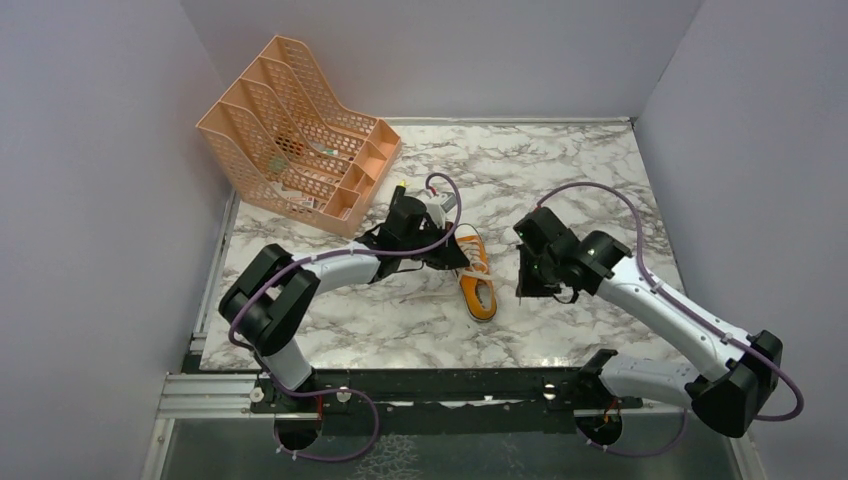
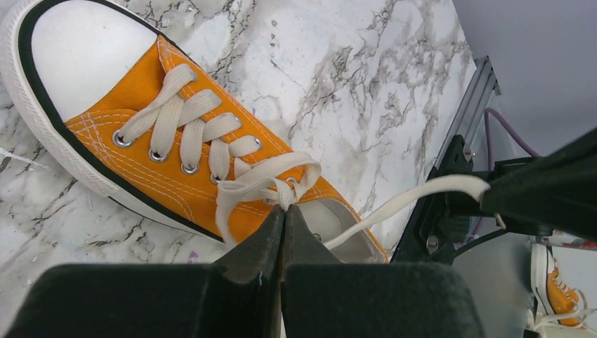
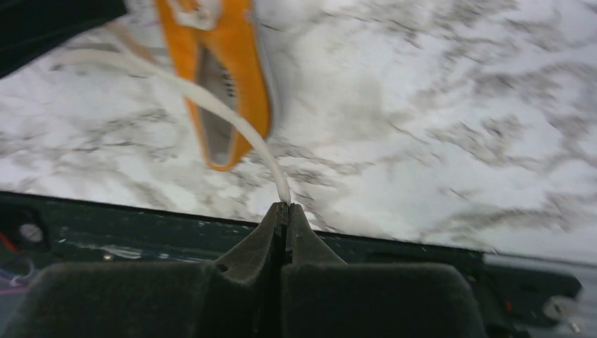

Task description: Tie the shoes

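Midway across the table (image 1: 560, 170), between my two arms, sits the orange sneaker (image 1: 478, 285), its laces (image 2: 184, 130) threaded through the eyelets. At the throat I judge a first crossing is drawn in, with one loose loop beside it; no bow exists yet. My left gripper (image 2: 284, 211) is pinched closed on that crossing, and my right gripper (image 3: 285, 208) is clamped on one lace end (image 3: 211, 105), curving slack to the right. Loops and final knot remain.

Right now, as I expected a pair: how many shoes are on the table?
1. The orange sneaker lies near the middle of the table. An orange-and-white shape past the rail in the left wrist view may be another; unclear.
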Motion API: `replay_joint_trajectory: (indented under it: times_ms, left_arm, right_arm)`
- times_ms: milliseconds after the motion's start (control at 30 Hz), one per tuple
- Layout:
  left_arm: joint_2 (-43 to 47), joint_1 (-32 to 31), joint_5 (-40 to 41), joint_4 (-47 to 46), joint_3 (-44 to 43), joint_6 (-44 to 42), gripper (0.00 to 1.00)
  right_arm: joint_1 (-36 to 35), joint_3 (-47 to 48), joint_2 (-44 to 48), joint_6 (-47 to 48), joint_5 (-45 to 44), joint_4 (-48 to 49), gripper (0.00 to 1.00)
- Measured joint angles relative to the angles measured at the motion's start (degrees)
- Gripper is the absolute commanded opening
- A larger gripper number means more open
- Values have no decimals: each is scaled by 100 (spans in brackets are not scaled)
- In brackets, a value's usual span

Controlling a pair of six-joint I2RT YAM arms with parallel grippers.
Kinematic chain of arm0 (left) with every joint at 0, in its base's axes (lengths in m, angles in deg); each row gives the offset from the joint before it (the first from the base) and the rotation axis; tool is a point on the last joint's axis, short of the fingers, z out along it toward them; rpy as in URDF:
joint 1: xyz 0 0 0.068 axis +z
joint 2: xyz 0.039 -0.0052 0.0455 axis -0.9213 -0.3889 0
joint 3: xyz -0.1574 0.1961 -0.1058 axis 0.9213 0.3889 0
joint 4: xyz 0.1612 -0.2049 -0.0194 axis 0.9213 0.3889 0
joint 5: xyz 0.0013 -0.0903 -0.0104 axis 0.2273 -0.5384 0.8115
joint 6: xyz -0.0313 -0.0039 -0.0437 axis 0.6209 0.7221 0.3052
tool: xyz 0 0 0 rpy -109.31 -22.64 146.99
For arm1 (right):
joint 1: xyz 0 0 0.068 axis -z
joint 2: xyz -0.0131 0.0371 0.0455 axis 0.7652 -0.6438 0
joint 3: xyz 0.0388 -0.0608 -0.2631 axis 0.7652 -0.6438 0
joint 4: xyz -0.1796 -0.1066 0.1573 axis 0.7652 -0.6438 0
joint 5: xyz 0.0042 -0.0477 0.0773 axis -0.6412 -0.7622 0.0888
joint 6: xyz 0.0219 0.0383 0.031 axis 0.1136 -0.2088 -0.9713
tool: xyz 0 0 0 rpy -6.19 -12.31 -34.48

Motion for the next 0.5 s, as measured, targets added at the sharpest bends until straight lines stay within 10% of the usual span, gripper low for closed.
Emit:
replay_joint_trajectory:
  times_ms: [500]
  left_arm:
    - [-92,-2,2,2,-98,57,0]
  right_arm:
    - [2361,-221,-981,254,-245,-940,0]
